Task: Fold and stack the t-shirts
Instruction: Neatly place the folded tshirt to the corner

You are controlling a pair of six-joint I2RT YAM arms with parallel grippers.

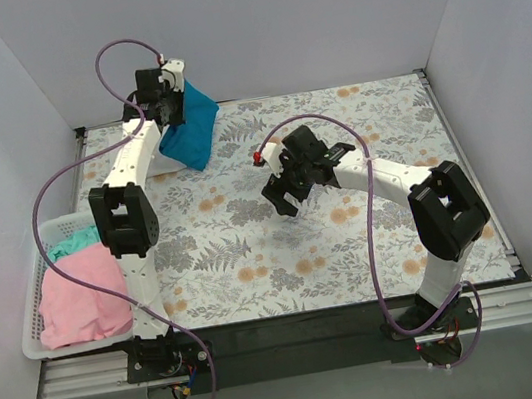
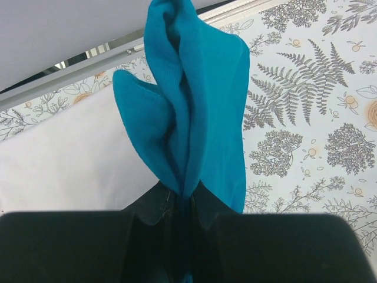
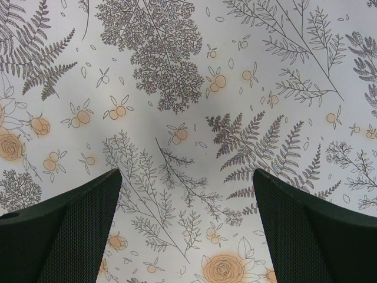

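Teal t-shirt (image 2: 200, 106) pinched in left gripper (image 2: 185, 203) beside white t-shirt (image 2: 70, 156) (right gripper (image 3: 187, 194) spread, basket (image 1: 33, 315) leftward)

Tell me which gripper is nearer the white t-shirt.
Left. The left gripper, shut on the teal t-shirt, hangs right by the white t-shirt at the far left; the right gripper hovers open over the floral cloth mid-table.

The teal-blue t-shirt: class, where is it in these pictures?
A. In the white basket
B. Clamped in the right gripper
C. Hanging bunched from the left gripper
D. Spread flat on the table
C: the teal-blue t-shirt hangs pinched in the left gripper, while the right gripper is open and empty above the tablecloth.
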